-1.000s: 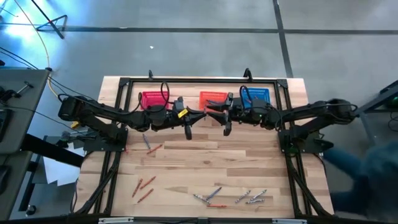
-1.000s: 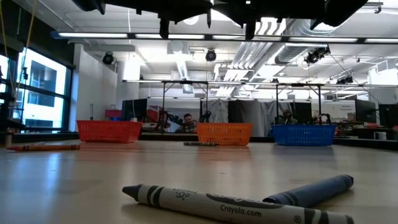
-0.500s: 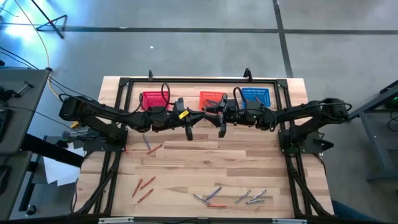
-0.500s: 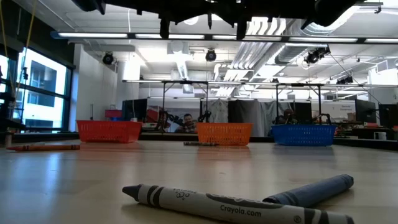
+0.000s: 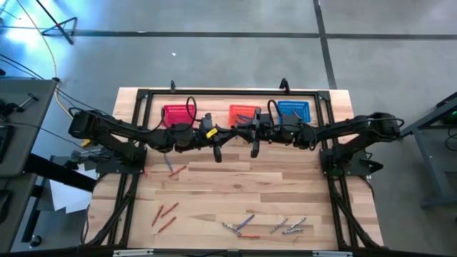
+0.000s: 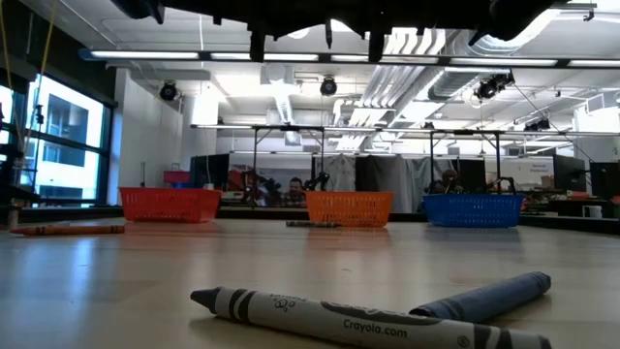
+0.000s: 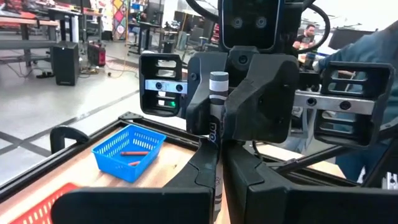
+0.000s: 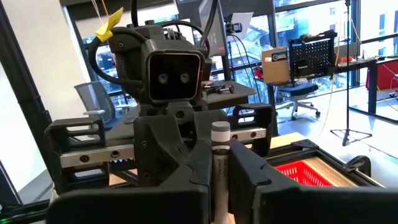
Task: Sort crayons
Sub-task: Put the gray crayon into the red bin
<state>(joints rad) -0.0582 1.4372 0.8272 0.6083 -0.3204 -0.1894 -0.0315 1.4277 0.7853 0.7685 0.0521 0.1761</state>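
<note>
My two grippers meet fingertip to fingertip high above the table's far middle, in front of the orange basket (image 5: 243, 112). A grey crayon (image 7: 217, 106) stands upright between them. My left gripper (image 7: 219, 183) and my right gripper (image 8: 219, 186) are both shut on it. Loose crayons lie flat on the table: red ones (image 5: 164, 213) near the left, one pair (image 5: 173, 168) farther back, grey and bluish ones (image 5: 268, 227) along the near edge. The high view does not show the held crayon. My left gripper pinches the grey crayon's lower part (image 7: 216, 165) between its two fingers, coming in level from the table's left. The crayon stands upright, lifted clear of the table. My right gripper pinches the same crayon (image 8: 219, 163) between its two fingers, level from the table's right, facing the left gripper. The crayon's flat end (image 8: 219, 132) sticks up above the fingers.
A red basket (image 5: 175, 113), the orange one and a blue basket (image 5: 294, 108) stand in a row along the far edge; the blue basket (image 7: 127, 149) holds red-orange crayons. A dark frame (image 5: 214, 91) borders the table. A grey crayon (image 6: 339, 315) lies near the front edge.
My right gripper has moved toward the table's left, closing up to my left gripper above the table's far middle. The left gripper has kept still with the crayon upright.
</note>
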